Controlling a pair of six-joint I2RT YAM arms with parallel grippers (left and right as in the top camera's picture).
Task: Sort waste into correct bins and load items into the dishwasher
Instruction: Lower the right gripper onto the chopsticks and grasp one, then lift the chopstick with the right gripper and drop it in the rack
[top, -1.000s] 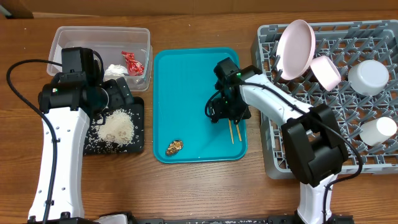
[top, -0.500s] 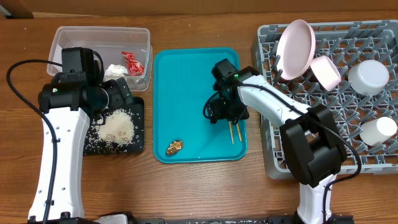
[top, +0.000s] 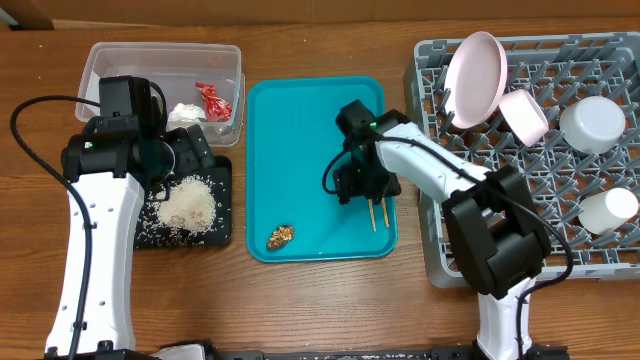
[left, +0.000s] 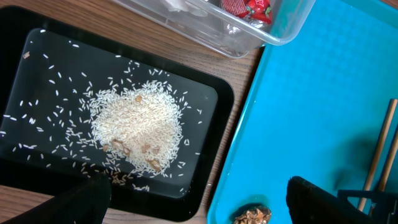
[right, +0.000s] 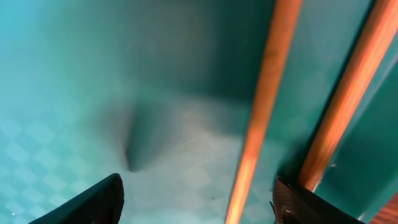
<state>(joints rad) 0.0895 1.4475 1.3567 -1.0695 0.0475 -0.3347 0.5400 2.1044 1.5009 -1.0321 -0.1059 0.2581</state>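
Down low over the teal tray (top: 290, 130), the right gripper (right: 198, 186) holds its fingers spread wide and grips nothing. One of the two chopsticks (right: 264, 112) runs through the gap between the dark tips. The other lies right against the edge of the tip on the wrist view's right side, and whether it touches cannot be told. From overhead the pair lies side by side near the tray's right rim, their near ends showing past the gripper. Toward the tray's near left corner sits the small brown food scrap (top: 280, 236), well apart from the chopsticks. The left gripper (left: 199, 186) is likewise wide apart and empty, hanging above the seam where the black tray (left: 37, 56) meets the teal one. Rice (left: 138, 127) is heaped in the middle of the black tray, with loose grains scattered around the heap. Just beyond that tray stands the clear tub (top: 120, 55), holding the red wrapper (top: 212, 100) and the white tissue wad (top: 185, 113). Right of the teal tray, the grey dish rack (top: 430, 250) carries the plate (top: 474, 65) standing on edge, a pink bowl (top: 524, 115) just beside it, a white bowl (top: 592, 124) and a white cup (top: 608, 210).
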